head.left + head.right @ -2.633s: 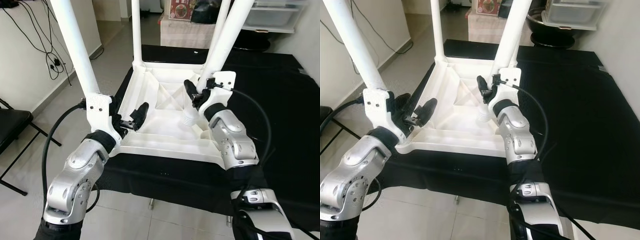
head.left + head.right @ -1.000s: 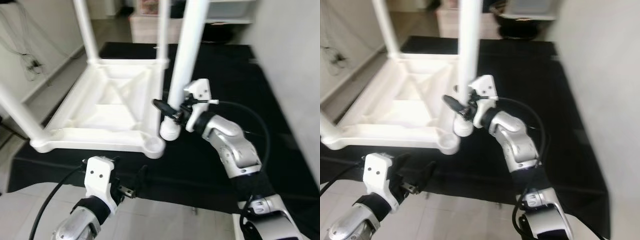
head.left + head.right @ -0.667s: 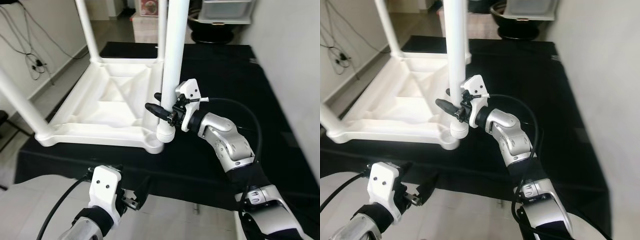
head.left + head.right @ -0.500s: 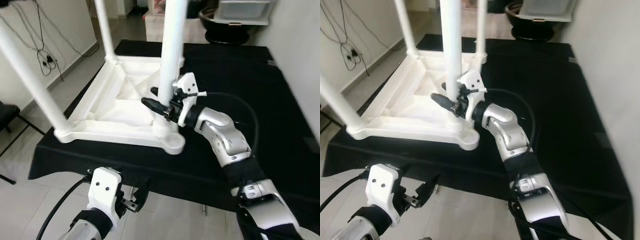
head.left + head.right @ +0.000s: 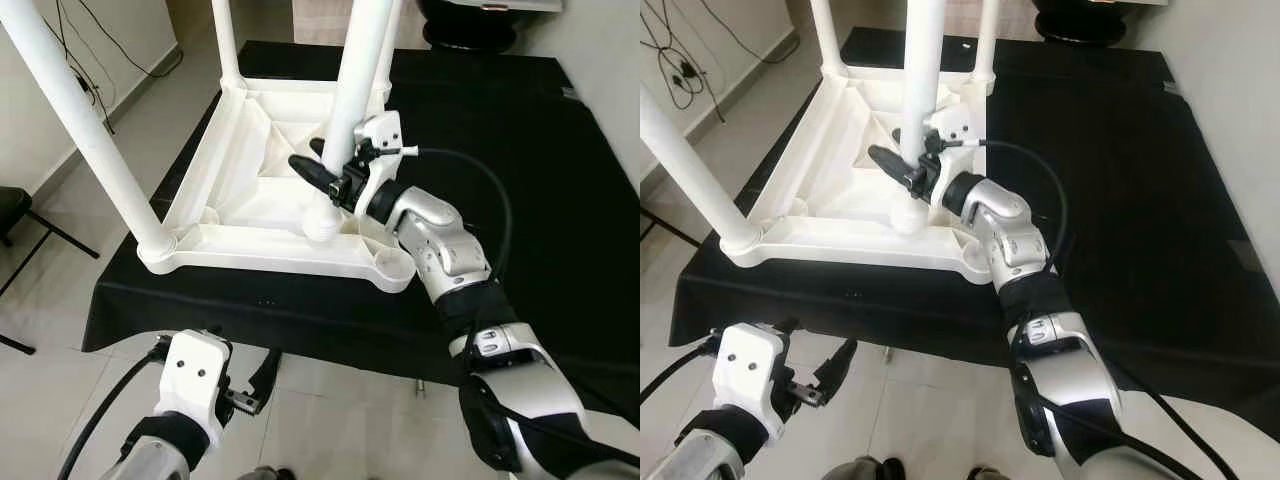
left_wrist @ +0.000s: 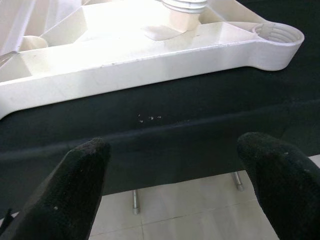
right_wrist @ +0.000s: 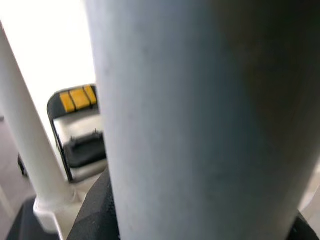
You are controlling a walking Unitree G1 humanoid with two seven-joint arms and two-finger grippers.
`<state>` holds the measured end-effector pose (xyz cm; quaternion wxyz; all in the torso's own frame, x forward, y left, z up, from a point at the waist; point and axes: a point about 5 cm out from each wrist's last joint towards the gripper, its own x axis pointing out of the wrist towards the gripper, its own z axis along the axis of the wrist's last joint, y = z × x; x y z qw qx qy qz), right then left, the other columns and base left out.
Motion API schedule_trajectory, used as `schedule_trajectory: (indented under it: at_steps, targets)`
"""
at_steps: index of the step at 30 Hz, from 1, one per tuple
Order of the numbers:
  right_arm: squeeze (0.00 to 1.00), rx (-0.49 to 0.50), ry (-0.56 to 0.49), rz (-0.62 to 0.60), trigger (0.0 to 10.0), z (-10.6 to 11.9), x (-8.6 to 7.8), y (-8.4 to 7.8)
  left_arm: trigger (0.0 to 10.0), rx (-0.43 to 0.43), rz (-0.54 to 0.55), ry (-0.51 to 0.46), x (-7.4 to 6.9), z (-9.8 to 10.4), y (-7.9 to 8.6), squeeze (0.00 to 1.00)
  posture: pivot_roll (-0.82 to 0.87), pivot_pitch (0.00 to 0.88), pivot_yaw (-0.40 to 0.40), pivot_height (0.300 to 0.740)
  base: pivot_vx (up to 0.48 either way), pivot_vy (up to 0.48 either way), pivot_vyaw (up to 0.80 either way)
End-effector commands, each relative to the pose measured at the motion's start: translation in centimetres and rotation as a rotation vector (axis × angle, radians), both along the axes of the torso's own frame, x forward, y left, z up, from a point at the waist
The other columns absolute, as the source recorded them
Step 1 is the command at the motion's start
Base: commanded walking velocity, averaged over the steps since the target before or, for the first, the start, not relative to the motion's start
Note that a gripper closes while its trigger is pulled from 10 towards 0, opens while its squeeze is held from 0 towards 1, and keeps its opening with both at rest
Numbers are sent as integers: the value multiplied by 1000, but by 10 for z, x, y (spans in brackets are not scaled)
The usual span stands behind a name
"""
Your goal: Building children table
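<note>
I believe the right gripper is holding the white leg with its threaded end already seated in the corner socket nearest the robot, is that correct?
Not quite. In the left eye view the right gripper holds the white leg, but its threaded end rests on the tabletop underside, beside the corner socket, which is open.

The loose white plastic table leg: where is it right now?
The loose white plastic table leg stands in the right end effector, on the upturned white tabletop, beside the empty corner socket.

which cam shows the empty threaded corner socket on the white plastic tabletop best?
Left wrist view: the empty threaded corner socket sits unobstructed with its inner ridges visible. Both eye views show it as a small round corner of the upturned white plastic tabletop beside the right hand. Right wrist view shows mostly the white leg.
</note>
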<state>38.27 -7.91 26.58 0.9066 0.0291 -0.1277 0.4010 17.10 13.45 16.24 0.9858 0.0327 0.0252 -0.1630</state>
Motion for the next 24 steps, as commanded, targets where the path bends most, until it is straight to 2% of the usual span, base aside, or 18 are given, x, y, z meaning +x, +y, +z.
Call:
schedule_trajectory:
  at_steps: [1,6,8,17,21,24]
  targets:
    - [0,53,4,-9,10000,0,-2,-4,10000,-1,11,11,0,-1,2,0,91,228,-23,740,281,0,-800]
    - [0,103,5,19,10000,-5,-9,-5,10000,8,44,-22,6,2,5,0,90,219,-18,740,317,0,-160]
    - [0,107,2,36,10000,-6,-11,-4,10000,8,47,-29,8,3,5,0,90,218,-18,740,311,0,-800]
    - [0,109,-40,64,10000,2,-12,-1,10000,29,49,-55,18,4,9,0,84,185,-11,740,318,0,0]
    - [0,139,-70,130,10000,8,-18,-2,10000,41,45,-61,21,4,8,0,83,173,-13,740,0,0,0]
    - [0,83,-80,120,10000,7,-19,-4,10000,85,8,-68,19,3,4,0,80,170,-13,740,0,-160,0]
